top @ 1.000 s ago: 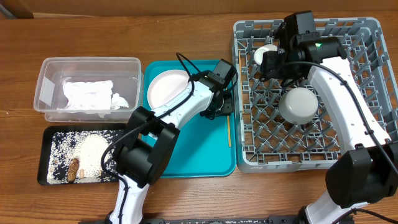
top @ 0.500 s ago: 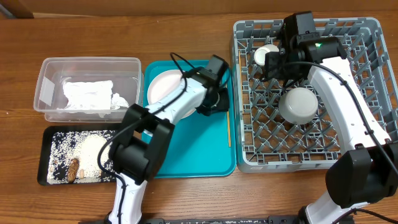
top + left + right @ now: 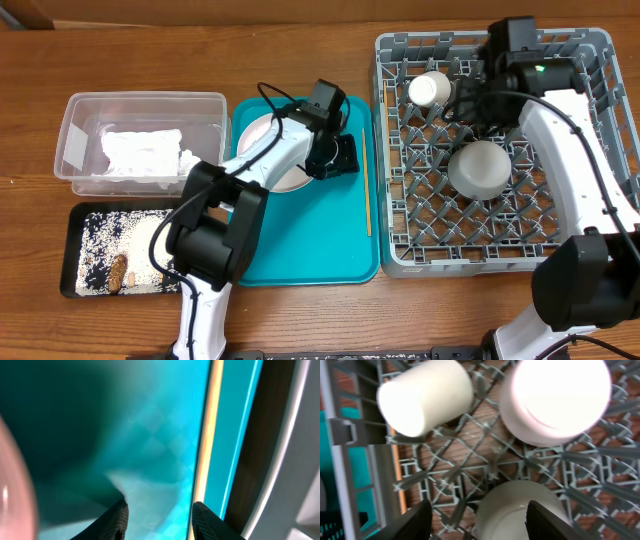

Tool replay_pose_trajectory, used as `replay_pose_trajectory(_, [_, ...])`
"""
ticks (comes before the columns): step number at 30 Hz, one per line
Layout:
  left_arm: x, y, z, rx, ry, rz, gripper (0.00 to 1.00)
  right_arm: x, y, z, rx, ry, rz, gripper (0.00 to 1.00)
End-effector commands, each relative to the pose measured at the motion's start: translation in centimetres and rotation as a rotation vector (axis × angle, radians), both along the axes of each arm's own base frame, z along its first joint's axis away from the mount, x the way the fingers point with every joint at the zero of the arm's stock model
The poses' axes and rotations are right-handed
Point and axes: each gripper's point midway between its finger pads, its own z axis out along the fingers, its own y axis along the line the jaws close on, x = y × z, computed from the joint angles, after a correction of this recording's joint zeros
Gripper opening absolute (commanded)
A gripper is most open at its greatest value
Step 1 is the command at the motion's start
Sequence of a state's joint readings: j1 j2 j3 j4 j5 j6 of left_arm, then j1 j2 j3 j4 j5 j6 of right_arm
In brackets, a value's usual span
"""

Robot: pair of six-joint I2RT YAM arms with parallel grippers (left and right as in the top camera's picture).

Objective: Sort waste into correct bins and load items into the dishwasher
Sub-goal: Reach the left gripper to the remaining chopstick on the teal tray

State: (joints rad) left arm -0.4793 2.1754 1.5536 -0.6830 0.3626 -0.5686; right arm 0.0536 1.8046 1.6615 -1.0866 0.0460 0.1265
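Overhead looks mostly done: wrapper (image 3: pixel 140 153) binned, white cup (image 3: pixel 428 88) and bowl (image 3: pixel 481 167) racked; plate (image 3: pixel 262 135), chopstick (image 3: pixel 367 195) wait at 9 o'clock of rack (image 3: pixel 580 45). Left gripper (image 3: pixel 159 515), right gripper (image 3: pixel 480 520) gape empty.

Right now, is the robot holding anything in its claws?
No, nothing is held. The left jaws stand open over the teal tray, next to a chopstick. The right jaws stand open above the dish rack.
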Motion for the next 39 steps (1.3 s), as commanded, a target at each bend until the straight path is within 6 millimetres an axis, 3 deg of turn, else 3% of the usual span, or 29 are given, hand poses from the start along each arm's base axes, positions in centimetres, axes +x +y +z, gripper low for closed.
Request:
replay_pose_trajectory(1, [-2.5,0.9,-4.8,0.130,0.064,-0.042,0.45,0.4,-1.4,2.3,-0.007,-0.061,-0.037,0.63])
replay_pose_trajectory(9, [-4.0,0.3,-6.8,0.159,0.111,-0.049,0.45,0.4,-2.1,2.3,-0.008,-0.061,-0.052,0.63])
replay_pose_trajectory(10, [-4.1,0.3,-7.1,0.162,0.117,-0.047,0.42,0.4,-2.1,2.3,-0.008,-0.061,-0.052,0.63])
replay_pose_trajectory(11, [-4.2,0.3,-7.4,0.165,0.124,-0.048,0.34,0.4,-2.1,2.3,-0.008,-0.061,-0.052,0.63])
replay_pose_trajectory(16, [-4.5,0.3,-7.5,0.170,0.129,-0.053,0.25,0.4,-2.1,2.3,-0.008,-0.061,-0.052,0.63])
replay_pose_trajectory(33, [-4.5,0.9,-6.6,0.393,0.036,-0.093,0.38,0.3,-2.1,2.3,-0.009,-0.055,-0.052,0.63])
replay_pose_trajectory(39, [-5.3,2.3,-6.6,0.457,0.066,-0.096,0.43,0.2,-2.1,2.3,-0.009,-0.054,-0.052,0.62])
